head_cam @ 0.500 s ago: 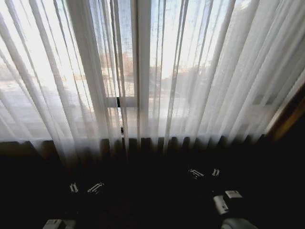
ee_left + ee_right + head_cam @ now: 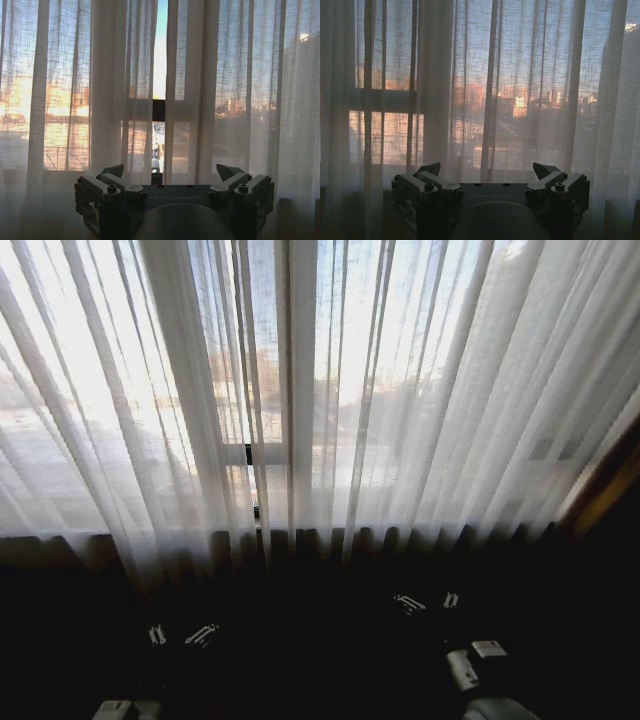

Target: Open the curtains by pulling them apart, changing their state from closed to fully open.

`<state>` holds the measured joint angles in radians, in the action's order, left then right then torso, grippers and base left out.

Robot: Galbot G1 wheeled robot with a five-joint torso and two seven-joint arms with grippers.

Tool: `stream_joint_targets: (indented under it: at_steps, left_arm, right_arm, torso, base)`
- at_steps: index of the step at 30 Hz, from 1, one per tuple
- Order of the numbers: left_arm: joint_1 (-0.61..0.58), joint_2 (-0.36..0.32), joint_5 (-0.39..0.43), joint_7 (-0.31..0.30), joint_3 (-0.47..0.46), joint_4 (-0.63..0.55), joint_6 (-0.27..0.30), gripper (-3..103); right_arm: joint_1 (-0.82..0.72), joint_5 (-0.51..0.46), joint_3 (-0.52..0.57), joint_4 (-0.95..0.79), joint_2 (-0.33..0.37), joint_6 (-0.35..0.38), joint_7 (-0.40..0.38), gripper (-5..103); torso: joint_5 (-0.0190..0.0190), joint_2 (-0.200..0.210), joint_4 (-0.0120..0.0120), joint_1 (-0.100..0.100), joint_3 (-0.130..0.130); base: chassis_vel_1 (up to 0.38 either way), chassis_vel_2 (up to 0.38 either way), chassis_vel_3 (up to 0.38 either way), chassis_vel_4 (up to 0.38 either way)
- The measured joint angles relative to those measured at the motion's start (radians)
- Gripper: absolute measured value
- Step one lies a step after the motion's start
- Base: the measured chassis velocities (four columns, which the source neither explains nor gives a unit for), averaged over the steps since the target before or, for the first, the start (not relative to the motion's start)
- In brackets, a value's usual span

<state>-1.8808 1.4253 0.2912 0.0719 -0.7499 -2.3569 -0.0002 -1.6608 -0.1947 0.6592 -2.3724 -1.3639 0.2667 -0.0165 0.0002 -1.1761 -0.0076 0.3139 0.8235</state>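
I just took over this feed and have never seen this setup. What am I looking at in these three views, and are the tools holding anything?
This is a wheeled robot with two arms, each ending in a two-fingered tool. The head view looks forward and down at the curtains, sheer pleated panels that hang nearly closed, with a narrow gap near the middle. The left tool and right tool sit low in the dark area below them.

The other two pictures come from cameras on the wrists. The left wrist view looks past its open tool at the gap between the panels. The right wrist view shows its tool open facing unbroken fabric. Neither holds anything.
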Motion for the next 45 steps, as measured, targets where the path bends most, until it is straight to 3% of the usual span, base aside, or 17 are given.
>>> stream_joint_targets:
  at_steps: [15,45]
  left_arm:
    - [-0.005,0.005,0.001,0.002,-0.001,0.002,-0.009,100]
    - [-0.03,0.015,-0.005,0.006,-0.001,-0.001,-0.05,100]
  right_arm:
    - [-0.011,0.005,-0.002,-0.005,0.006,-0.002,0.016,100]
    - [-0.016,0.045,-0.045,-0.003,0.001,-0.023,0.024,100]
  torso:
    - [-0.0001,0.0,-0.0001,0.0,0.0]
    - [-0.0003,0.0,-0.0001,0.0,0.0]
  base:
    - [-0.145,0.171,0.135,-0.143]
    - [-0.086,0.393,0.082,-0.396]
